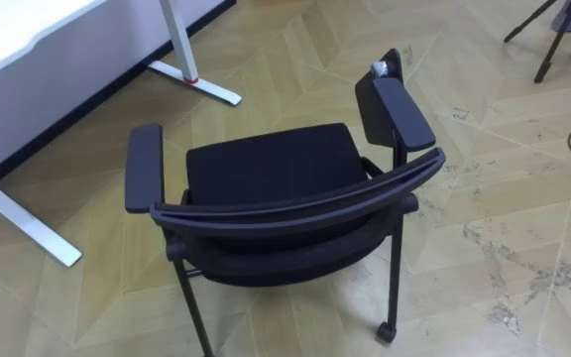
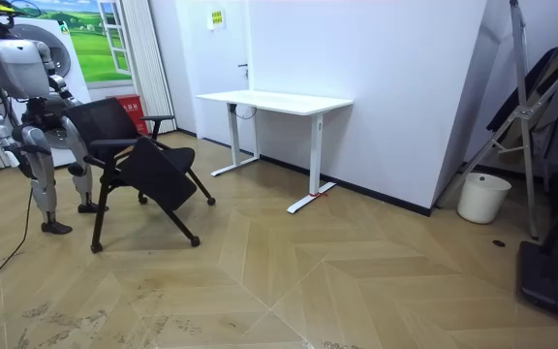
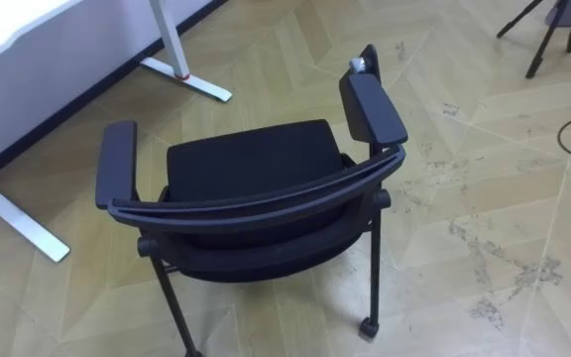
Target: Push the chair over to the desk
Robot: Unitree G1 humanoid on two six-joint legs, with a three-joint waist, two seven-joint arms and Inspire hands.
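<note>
Left eye view: black armchair with curved backrest and padded seat [image 1: 266, 169] on light wood parquet floor [image 1: 504, 149], backrest nearest camera, seat facing white desk on metal legs [image 1: 28, 40].

Room view: robot stands right behind chair at room view's left, desk well apart. Left hand [image 2: 66, 103] and right hand [image 2: 29, 136] close by backrest; grip too small, cannot tell.

Right eye view: dark caster [image 3: 369, 325] on rear leg.

Eyes over chair [image 1: 276, 169]; room camera afar

Wood floor [image 1: 504, 198] w/ black chair [image 1: 266, 164] nr white desk [image 1: 28, 35]; white bucket [image 2: 482, 197] well apart
</note>
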